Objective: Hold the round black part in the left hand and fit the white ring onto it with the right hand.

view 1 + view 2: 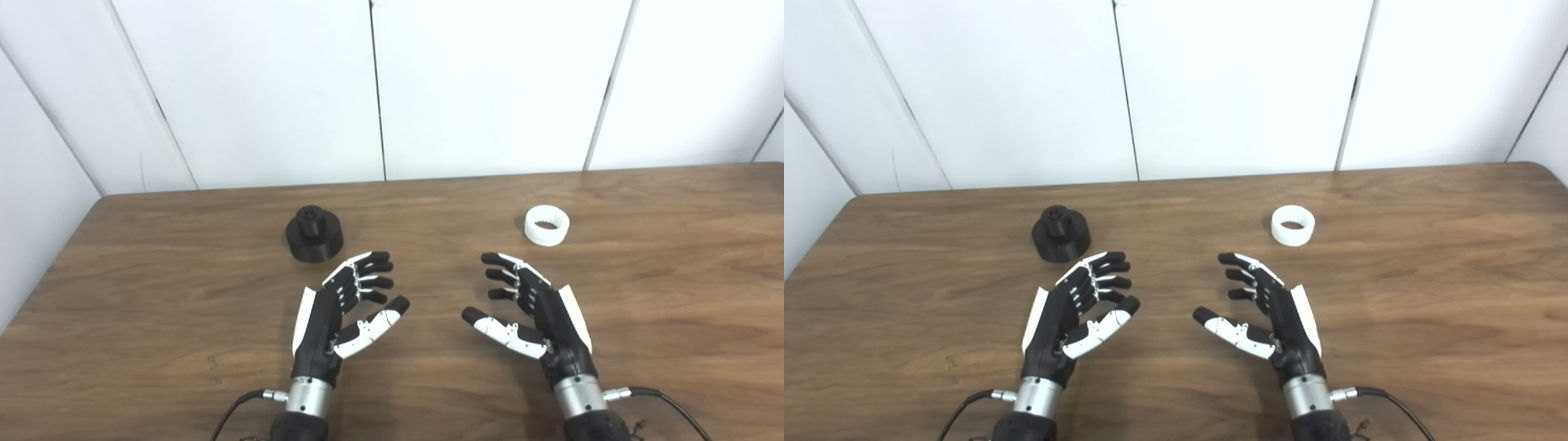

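Observation:
The round black part (313, 234), a disc with a raised hub on top, stands on the wooden table (184, 343) left of centre. The white ring (547, 225) lies flat on the table to the right. My left hand (343, 309) hovers open just below and right of the black part, palm facing inward, holding nothing. My right hand (531, 312) mirrors it, open and empty, below and slightly left of the ring. Neither hand touches either object.
White wall panels (380, 92) rise behind the table's far edge. The table's left edge runs diagonally at the left of the picture. Cables (667, 401) trail from both wrists near the bottom edge.

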`<act>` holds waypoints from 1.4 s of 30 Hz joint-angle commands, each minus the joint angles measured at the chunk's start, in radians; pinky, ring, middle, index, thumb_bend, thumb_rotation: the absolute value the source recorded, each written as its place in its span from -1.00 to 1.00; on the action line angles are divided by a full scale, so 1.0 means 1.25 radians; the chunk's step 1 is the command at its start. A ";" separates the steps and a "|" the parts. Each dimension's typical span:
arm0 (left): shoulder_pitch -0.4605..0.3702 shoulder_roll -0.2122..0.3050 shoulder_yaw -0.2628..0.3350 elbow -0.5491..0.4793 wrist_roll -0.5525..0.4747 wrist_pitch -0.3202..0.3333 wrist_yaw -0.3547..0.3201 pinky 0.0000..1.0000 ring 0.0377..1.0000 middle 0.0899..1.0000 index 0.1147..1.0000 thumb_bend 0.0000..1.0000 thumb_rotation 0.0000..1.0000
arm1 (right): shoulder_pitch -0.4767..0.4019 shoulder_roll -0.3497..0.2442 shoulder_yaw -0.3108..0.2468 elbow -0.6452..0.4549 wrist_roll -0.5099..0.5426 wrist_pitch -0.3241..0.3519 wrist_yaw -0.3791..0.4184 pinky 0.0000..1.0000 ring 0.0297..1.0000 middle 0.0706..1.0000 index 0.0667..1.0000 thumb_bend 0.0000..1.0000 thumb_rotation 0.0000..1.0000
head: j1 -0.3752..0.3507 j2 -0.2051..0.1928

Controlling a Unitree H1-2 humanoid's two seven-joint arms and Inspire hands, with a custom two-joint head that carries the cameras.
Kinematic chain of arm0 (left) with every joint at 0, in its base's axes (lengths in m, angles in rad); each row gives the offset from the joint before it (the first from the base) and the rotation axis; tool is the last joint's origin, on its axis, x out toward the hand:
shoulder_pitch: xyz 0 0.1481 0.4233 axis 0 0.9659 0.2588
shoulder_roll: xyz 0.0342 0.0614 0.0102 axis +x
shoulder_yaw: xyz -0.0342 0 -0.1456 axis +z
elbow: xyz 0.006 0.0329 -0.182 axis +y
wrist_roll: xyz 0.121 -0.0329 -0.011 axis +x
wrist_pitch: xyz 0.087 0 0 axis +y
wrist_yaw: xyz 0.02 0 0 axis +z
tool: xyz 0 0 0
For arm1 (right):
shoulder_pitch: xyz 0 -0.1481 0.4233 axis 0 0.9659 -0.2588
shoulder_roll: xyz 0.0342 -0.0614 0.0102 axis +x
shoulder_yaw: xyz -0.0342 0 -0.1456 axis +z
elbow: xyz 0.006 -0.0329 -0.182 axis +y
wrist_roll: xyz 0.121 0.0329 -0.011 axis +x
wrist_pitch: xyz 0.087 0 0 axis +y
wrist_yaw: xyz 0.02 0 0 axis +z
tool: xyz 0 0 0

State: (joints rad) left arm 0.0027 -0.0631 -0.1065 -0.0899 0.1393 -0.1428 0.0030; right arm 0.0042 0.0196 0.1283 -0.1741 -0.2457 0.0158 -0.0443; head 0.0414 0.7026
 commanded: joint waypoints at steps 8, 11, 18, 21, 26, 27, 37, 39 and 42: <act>-0.022 0.003 -0.005 -0.020 -0.009 -0.037 -0.005 0.08 0.28 0.41 0.37 0.39 -0.21 | -0.019 0.007 0.005 -0.027 0.015 -0.027 0.004 0.36 0.60 0.70 0.53 0.37 -0.31 | 0.001 0.001; -0.022 0.003 -0.005 -0.018 -0.006 -0.041 -0.003 0.09 0.27 0.39 0.37 0.34 -0.28 | -0.019 0.008 0.004 -0.027 0.018 -0.025 0.004 0.35 0.60 0.70 0.54 0.38 -0.32 | 0.001 0.001; -0.020 0.002 -0.004 -0.018 -0.011 -0.041 -0.004 0.12 0.28 0.40 0.36 0.32 -0.35 | -0.018 0.010 0.004 -0.028 0.023 -0.027 0.001 0.34 0.60 0.71 0.55 0.39 -0.34 | 0.001 0.002; -0.020 0.002 -0.004 -0.017 -0.006 -0.047 -0.002 0.10 0.26 0.39 0.36 0.31 -0.36 | -0.018 0.009 0.004 -0.028 0.024 -0.027 0.002 0.35 0.60 0.70 0.56 0.39 -0.33 | 0.000 0.002; -0.020 0.000 -0.005 -0.014 -0.006 -0.048 -0.002 0.12 0.27 0.39 0.36 0.32 -0.36 | -0.017 0.007 0.004 -0.031 0.022 -0.022 0.003 0.35 0.61 0.71 0.56 0.40 -0.32 | 0.013 -0.001; -0.021 -0.001 -0.006 -0.014 -0.005 -0.048 -0.002 0.12 0.27 0.39 0.36 0.32 -0.36 | -0.017 0.006 0.004 -0.030 0.021 -0.024 0.002 0.35 0.61 0.71 0.56 0.40 -0.32 | 0.026 -0.003; -0.022 -0.039 -0.030 0.030 0.014 -0.068 0.018 0.15 0.31 0.41 0.39 0.39 -0.32 | -0.010 -0.036 -0.034 -0.009 0.073 -0.053 0.017 0.41 0.61 0.66 0.55 0.40 -0.35 | 0.217 -0.046; -0.025 -0.047 -0.032 0.043 0.016 -0.078 0.024 0.15 0.32 0.41 0.39 0.39 -0.35 | -0.009 -0.046 -0.041 0.002 0.088 -0.066 0.024 0.42 0.63 0.66 0.54 0.41 -0.34 | 0.225 -0.048; -0.026 -0.053 -0.035 0.053 0.024 -0.085 0.032 0.15 0.32 0.40 0.38 0.36 -0.41 | -0.010 -0.056 -0.047 0.017 0.100 -0.086 0.029 0.41 0.61 0.67 0.53 0.42 -0.32 | 0.223 -0.049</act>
State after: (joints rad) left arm -0.0048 -0.1108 -0.1397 -0.0251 0.1575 -0.2092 0.0333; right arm 0.0063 -0.0470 0.0711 -0.1447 -0.1337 -0.0305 -0.0161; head 0.3191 0.6397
